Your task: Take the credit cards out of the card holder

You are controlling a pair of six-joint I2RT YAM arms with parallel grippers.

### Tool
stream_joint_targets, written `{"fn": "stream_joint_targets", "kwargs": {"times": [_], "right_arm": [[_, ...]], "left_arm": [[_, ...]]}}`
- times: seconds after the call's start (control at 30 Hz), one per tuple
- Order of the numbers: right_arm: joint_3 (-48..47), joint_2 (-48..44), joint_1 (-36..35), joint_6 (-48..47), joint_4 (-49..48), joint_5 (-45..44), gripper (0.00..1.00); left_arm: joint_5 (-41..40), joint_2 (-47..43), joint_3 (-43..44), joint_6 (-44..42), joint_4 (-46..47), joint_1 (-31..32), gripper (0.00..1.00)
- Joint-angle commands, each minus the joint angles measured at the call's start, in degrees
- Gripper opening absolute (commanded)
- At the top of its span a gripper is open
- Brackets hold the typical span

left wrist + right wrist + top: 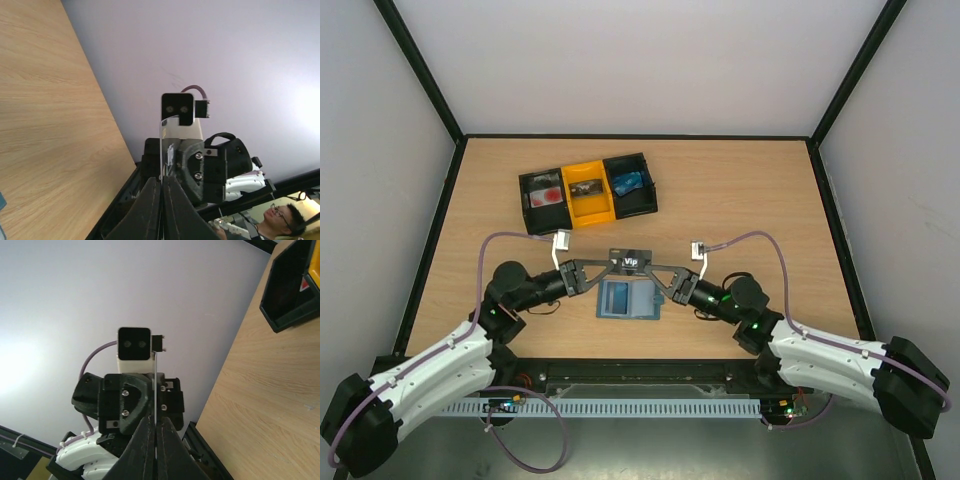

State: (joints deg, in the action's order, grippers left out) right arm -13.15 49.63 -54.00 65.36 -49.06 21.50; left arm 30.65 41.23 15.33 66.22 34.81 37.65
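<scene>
A dark credit card [629, 261] with white print hangs well above the table between both arms. My left gripper [613, 263] is shut on its left end and my right gripper [647, 266] is shut on its right end. The left wrist view shows the card [160, 150] edge-on as a thin line rising from my closed left gripper [162, 181]. It is edge-on again in the right wrist view [155, 385], above my closed right gripper [155, 419]. The slate-blue card holder [628, 299] lies open and flat on the table right below the held card.
A three-compartment tray [592, 214], black, yellow and black, stands behind the grippers with small items inside; its corner [292, 287] shows in the right wrist view. The wooden table [740, 190] is ringed by a black frame and pale walls.
</scene>
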Motion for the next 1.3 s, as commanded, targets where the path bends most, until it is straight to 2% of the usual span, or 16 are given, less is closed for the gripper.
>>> {"fn": "stream_joint_targets", "kwargs": {"times": [0.0,0.1,0.13,0.33,0.5,0.6,0.7,0.8,0.9,1.07,1.27], "right_arm": [[1.89,-0.56,0.21,1.40,-3.97,-1.94,0.02],[1.95,-1.98,0.21,0.30,-0.08,-4.11,0.03],[1.86,-2.41,0.25,-0.67,1.53,-4.76,0.06],[1.83,-5.96,0.21,-6.47,10.97,-8.39,0.42],[1.10,-9.71,0.21,-9.08,17.87,-10.89,0.73],[-0.40,-10.99,0.22,-9.86,23.25,-12.03,0.90],[-0.35,-11.30,0.21,-10.66,26.63,-13.86,0.99],[-1.33,-11.31,0.25,-11.56,30.15,-15.15,0.98],[-2.24,-11.53,0.21,-12.44,31.48,-15.84,0.98],[-4.01,-11.18,0.21,-14.39,32.04,-15.03,0.98],[-8.51,-8.99,0.21,-17.60,36.71,-15.35,0.98]], "left_arm": [[-1.08,-1.34,-0.56,0.34,0.88,0.14,0.03],[-3.47,-2.59,-0.53,-1.26,-2.36,0.14,0.03],[-4.44,-3.17,-0.44,-2.00,-4.11,0.14,0.03],[-10.79,-4.90,2.01,-7.36,-13.51,-0.09,0.03],[-16.34,-1.59,6.15,-10.80,-20.25,-2.42,0.03],[-17.26,3.12,10.65,-13.63,-24.46,-6.78,0.03],[-18.78,6.53,13.82,-15.76,-27.04,-11.87,0.03],[-18.67,11.49,16.85,-16.69,-26.20,-17.50,0.03],[-20.42,18.75,21.74,-19.09,-27.16,-20.53,0.03],[-25.10,32.12,30.21,-22.78,-27.50,-21.38,0.03],[-25.02,46.84,41.60,-26.03,-29.17,-21.90,0.03]]}}
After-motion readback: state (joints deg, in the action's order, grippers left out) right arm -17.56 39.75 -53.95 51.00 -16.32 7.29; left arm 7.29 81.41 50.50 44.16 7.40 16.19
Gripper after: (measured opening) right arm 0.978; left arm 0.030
